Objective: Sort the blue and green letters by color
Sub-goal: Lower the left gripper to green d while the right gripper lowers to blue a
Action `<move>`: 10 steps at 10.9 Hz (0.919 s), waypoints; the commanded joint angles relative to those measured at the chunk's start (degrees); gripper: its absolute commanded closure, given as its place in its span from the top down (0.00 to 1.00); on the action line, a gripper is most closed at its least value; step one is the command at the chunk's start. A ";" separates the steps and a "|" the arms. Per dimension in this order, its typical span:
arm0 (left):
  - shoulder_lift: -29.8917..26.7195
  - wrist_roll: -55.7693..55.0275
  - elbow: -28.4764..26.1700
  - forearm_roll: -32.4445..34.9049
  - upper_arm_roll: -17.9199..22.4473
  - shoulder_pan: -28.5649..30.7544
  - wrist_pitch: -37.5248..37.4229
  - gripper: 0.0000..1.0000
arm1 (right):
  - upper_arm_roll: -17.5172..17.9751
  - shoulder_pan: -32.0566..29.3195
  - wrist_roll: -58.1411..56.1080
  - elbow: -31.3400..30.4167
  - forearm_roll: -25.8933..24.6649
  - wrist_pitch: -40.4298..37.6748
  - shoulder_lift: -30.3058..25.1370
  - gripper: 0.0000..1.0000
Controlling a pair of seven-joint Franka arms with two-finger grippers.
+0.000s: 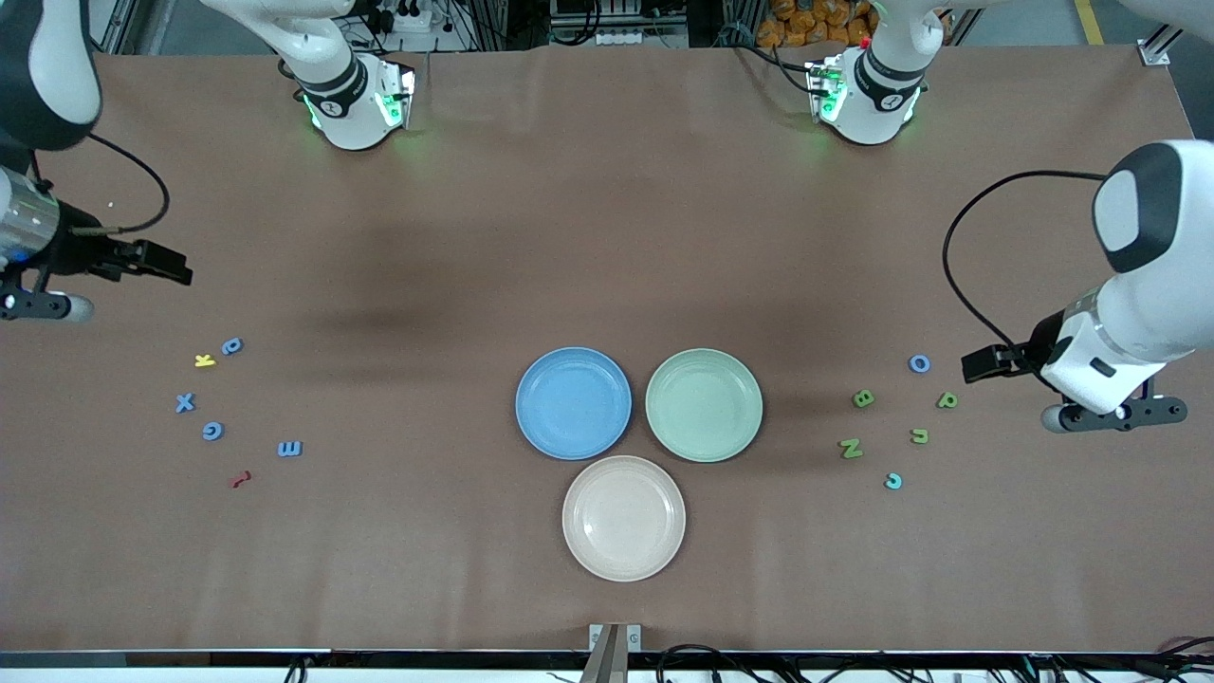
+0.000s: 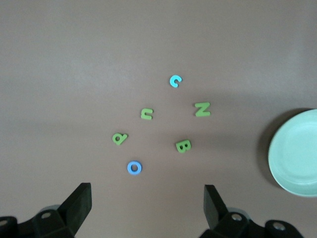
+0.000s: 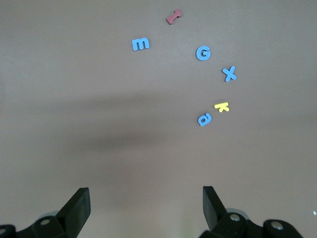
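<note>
While three plates sit together at the middle of the table (image 1: pixel 607 237), nothing lies in any of them: a blue plate (image 1: pixel 573 403) touches a green plate (image 1: pixel 704 405) beside it, and a cream plate (image 1: pixel 623 517) lies just nearer the front camera than both. All places below are told from the green plate.

Well apart from it, toward the left arm's end of the table, lie four green letters (image 1: pixel 863 398) and two blue ones: a blue O (image 1: pixel 919 363) farthest from the camera in that cluster, and a lighter blue C (image 1: pixel 892 481) nearest it. Well past the blue plate, toward the right arm's end, lie four blue letters (image 1: pixel 185 403) with a yellow letter (image 1: pixel 204 360) near one of them and a red letter (image 1: pixel 241 479) nearest the camera. Every letter is flat, chunky and tiny against the plates, and each rests loose on bare table with nothing over it.

Over the table past the green cluster hangs the left gripper (image 2: pixel 147 198), fingers spread wide and holding nothing. Over the opposite end, the right gripper (image 3: pixel 146 201) waits likewise, jaws spread and empty.
</note>
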 commanded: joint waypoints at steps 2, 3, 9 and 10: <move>-1.39 7.26 -12.82 2.08 -0.14 2.35 16.90 1.00 | 0.40 -4.06 -7.66 -5.16 -0.51 13.03 5.62 1.00; -1.13 11.56 -14.33 2.08 -0.14 3.49 18.86 1.00 | 0.40 -5.65 -11.09 -5.16 -0.51 15.32 7.30 1.00; 6.68 37.59 -16.90 1.55 -0.14 8.32 22.82 1.00 | 0.40 -9.44 -14.89 -14.35 -0.69 27.96 12.93 1.00; 8.09 40.31 -16.89 1.64 -0.14 9.37 24.14 1.00 | 0.40 -9.36 -18.82 -16.13 -0.86 30.96 14.16 1.00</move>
